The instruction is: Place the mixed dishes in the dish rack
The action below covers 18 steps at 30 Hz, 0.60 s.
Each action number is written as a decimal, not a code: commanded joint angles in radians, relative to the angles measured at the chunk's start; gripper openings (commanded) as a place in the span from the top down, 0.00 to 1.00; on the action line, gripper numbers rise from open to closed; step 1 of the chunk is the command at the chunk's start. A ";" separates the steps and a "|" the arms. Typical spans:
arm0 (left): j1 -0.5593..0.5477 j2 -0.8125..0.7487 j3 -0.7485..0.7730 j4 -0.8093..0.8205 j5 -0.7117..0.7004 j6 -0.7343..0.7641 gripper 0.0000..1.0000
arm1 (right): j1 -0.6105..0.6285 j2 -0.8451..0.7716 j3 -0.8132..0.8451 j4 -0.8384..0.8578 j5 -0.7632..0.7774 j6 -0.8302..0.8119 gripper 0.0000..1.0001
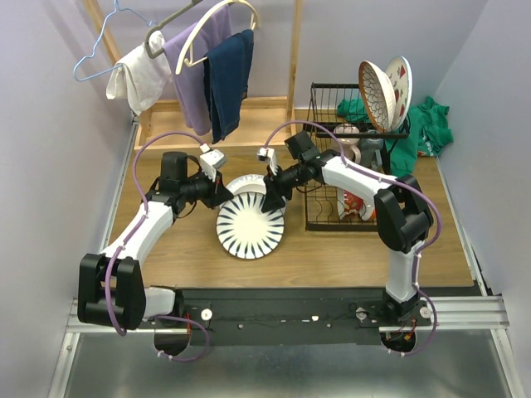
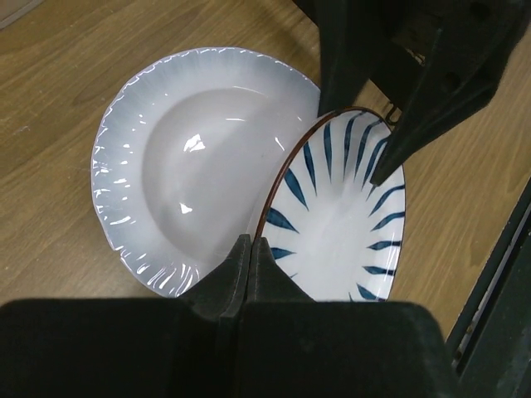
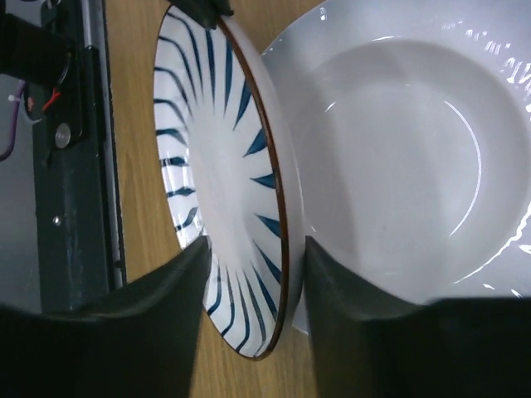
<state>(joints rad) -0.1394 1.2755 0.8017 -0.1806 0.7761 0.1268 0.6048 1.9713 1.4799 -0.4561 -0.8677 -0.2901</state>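
The white plate with dark-blue radial stripes (image 1: pixel 250 230) (image 2: pixel 340 215) (image 3: pixel 211 149) stands tilted on edge over a plain white plate (image 1: pixel 246 184) (image 2: pixel 191 157) (image 3: pixel 398 166) that lies flat on the table. My left gripper (image 1: pixel 222 192) (image 2: pixel 250 240) is shut on the striped plate's rim from the left. My right gripper (image 1: pixel 274 186) (image 3: pixel 255 249) straddles the opposite rim, its jaws apart, one finger close behind the plate's back. The black wire dish rack (image 1: pixel 319 220) stands to the right, holding two plates (image 1: pixel 386 91) on top, a mug (image 1: pixel 348 143) and a red-motif plate (image 1: pixel 355 207).
A wooden clothes stand (image 1: pixel 292 58) with hung garments (image 1: pixel 211 66) fills the back left. A green cloth (image 1: pixel 427 124) lies behind the rack. The dark rail (image 1: pixel 282 311) runs along the near table edge.
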 commanded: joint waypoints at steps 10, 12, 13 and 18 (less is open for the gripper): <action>0.004 -0.056 -0.010 0.159 -0.021 -0.070 1.00 | 0.001 0.015 0.008 -0.059 -0.102 -0.032 0.85; 0.004 -0.064 -0.007 0.158 -0.034 -0.078 1.00 | 0.004 0.009 0.005 -0.055 -0.090 -0.029 0.99; 0.006 -0.068 -0.004 0.153 -0.047 -0.084 0.99 | 0.006 0.005 0.002 -0.055 -0.085 -0.027 0.99; 0.008 -0.132 0.059 0.020 -0.118 -0.056 0.73 | 0.004 -0.078 0.029 -0.127 -0.056 -0.053 1.00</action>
<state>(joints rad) -0.1371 1.2175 0.8024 -0.0692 0.7315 0.0555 0.6029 1.9896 1.4799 -0.5304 -0.8886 -0.3424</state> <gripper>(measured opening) 0.152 0.046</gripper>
